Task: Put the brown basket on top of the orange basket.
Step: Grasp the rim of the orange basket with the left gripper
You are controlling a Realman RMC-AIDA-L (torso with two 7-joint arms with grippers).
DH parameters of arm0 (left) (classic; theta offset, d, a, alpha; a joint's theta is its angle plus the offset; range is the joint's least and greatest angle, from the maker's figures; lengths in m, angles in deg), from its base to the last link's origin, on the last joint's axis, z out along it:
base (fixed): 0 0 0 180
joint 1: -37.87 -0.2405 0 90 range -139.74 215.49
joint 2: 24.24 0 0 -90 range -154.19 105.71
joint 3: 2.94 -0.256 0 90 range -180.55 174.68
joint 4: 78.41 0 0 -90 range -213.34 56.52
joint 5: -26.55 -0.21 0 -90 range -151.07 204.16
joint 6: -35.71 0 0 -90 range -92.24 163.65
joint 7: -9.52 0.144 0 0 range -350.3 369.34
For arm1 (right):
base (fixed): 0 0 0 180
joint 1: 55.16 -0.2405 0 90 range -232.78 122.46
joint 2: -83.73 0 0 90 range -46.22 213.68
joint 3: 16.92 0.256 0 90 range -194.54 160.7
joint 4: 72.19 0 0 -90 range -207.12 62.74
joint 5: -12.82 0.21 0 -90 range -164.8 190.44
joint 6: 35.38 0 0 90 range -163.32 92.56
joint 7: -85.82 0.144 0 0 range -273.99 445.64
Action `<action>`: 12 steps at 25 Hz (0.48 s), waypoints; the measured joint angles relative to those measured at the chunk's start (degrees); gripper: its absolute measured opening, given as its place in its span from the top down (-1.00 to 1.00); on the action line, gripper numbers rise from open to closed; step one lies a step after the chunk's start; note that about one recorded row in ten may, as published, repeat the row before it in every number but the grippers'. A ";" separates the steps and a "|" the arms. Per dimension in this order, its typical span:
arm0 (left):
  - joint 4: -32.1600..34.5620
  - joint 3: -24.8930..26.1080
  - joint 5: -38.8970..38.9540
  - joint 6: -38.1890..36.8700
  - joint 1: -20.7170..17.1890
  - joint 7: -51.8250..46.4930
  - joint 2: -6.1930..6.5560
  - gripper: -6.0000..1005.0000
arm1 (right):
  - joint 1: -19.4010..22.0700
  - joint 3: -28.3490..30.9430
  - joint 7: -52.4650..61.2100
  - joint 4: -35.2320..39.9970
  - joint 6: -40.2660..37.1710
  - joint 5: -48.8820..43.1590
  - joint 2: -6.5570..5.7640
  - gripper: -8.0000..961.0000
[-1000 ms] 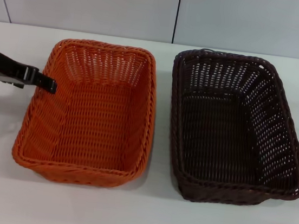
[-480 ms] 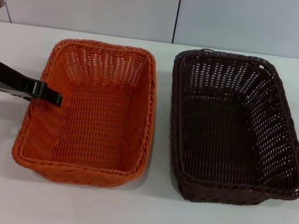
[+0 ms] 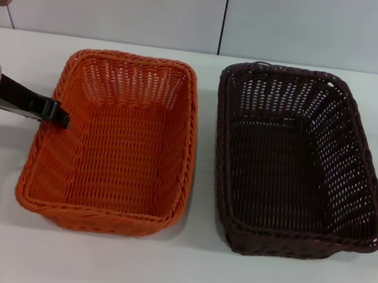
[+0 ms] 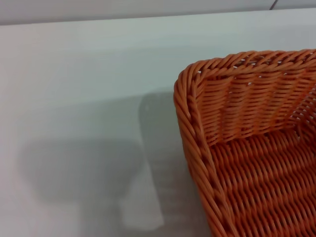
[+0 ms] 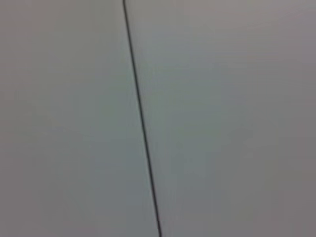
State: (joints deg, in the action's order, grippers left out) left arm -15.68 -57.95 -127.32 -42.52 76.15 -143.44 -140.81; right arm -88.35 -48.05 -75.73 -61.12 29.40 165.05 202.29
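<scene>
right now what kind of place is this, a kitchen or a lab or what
Probably a lab or test bench, not a kitchen: a bare white table against plain white wall panels, with only the orange basket, the brown basket and the left gripper at the orange rim.

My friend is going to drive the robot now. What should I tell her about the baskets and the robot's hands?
Left gripper: at the left rim of the orange basket; whether it is open or shut cannot be told.
Right gripper: not in view; its wrist camera shows only a plain pale surface with a thin dark line.
Orange basket: on the white table, on the robot's left, empty.
Brown basket: beside it on the robot's right, with a gap between them, empty.
Done: nothing stacked yet.
Left: pick up the orange basket and set it on the brown one.
</scene>
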 joint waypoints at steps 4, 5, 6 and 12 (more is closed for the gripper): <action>0.03 0.10 -0.08 -0.38 0.30 -0.29 0.03 0.28 | 0.43 0.76 -0.02 0.00 0.14 0.00 0.00 -0.18; 0.03 0.16 -0.09 -0.61 0.37 -0.33 0.03 0.33 | 0.55 1.04 -0.03 0.00 0.29 0.00 0.00 -0.18; 0.03 0.16 -0.09 -0.80 0.43 -0.35 0.03 0.37 | 0.66 1.29 -0.03 0.02 0.42 0.00 0.00 -0.18; 0.08 -0.04 -0.12 -1.38 0.64 0.32 0.03 0.56 | 1.21 2.54 0.14 0.12 1.07 0.08 0.00 -0.18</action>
State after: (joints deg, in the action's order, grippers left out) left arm -15.60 -57.99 -127.44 -43.90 76.79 -143.11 -140.78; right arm -87.13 -45.51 -75.58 -61.00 30.47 165.13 202.29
